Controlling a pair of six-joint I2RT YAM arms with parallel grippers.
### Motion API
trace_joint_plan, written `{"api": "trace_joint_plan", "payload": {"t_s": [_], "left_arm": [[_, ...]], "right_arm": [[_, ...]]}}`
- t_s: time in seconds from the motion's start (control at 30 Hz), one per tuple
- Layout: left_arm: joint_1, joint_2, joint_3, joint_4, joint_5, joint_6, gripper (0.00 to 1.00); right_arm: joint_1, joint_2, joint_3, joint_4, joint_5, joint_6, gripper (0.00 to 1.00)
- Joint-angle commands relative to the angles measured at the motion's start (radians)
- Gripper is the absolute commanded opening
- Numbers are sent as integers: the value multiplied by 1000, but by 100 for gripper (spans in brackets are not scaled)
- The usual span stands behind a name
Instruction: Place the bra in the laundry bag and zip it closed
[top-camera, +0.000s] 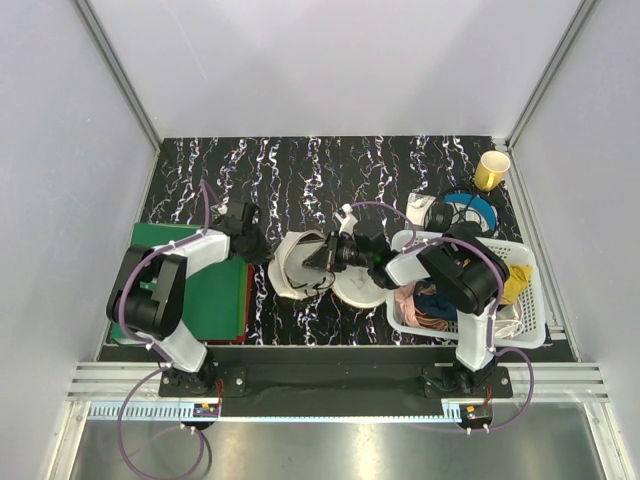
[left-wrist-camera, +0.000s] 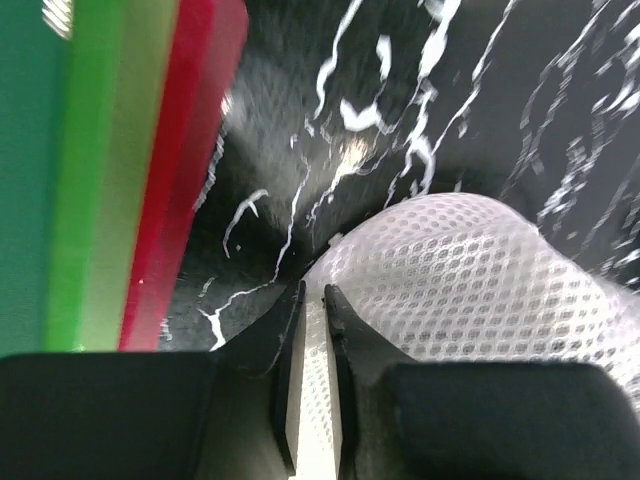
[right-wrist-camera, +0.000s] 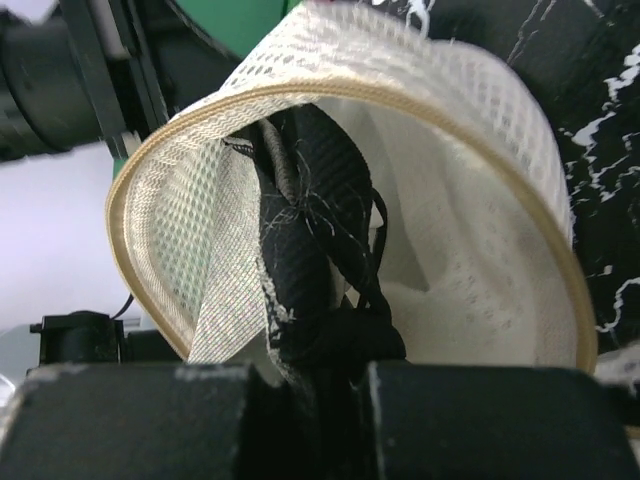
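Observation:
The cream-white mesh laundry bag (top-camera: 293, 268) lies open at the table's middle. One half stands raised, and the other half (top-camera: 362, 287) lies flat to its right. My left gripper (top-camera: 262, 245) is shut on the raised half's outer side, and white mesh (left-wrist-camera: 470, 280) shows pinched between its fingers (left-wrist-camera: 345, 330). My right gripper (top-camera: 322, 256) is shut on the black bra (right-wrist-camera: 305, 230) and holds it inside the raised half, within the tan zip rim (right-wrist-camera: 350, 95). The bra's straps hang loose.
A white lattice basket (top-camera: 532, 300) with mixed clothes stands at the right, under my right arm. Green and red boards (top-camera: 215, 295) lie at the left, also showing in the left wrist view (left-wrist-camera: 110, 170). A yellow cup (top-camera: 491, 170) and a blue tape roll (top-camera: 470, 208) sit at the back right.

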Motion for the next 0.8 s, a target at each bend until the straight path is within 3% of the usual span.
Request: {"api": "trace_joint_plan", "payload": {"t_s": [0.0, 0.27, 0.4, 0.53, 0.77], "left_arm": [[-57, 41, -43, 107, 44, -24, 15], [-98, 4, -100, 133, 77, -15, 15], [-84, -77, -111, 84, 49, 24, 32], [-84, -253, -111, 1, -29, 63, 45], [-125, -500, -63, -68, -51, 108, 41]], "right_arm": [[-9, 23, 76, -17, 46, -5, 0], [11, 109, 186, -104, 149, -83, 0], [11, 97, 205, -219, 157, -126, 0], [13, 65, 257, -380, 175, -184, 7], [16, 110, 399, -563, 152, -253, 15]]}}
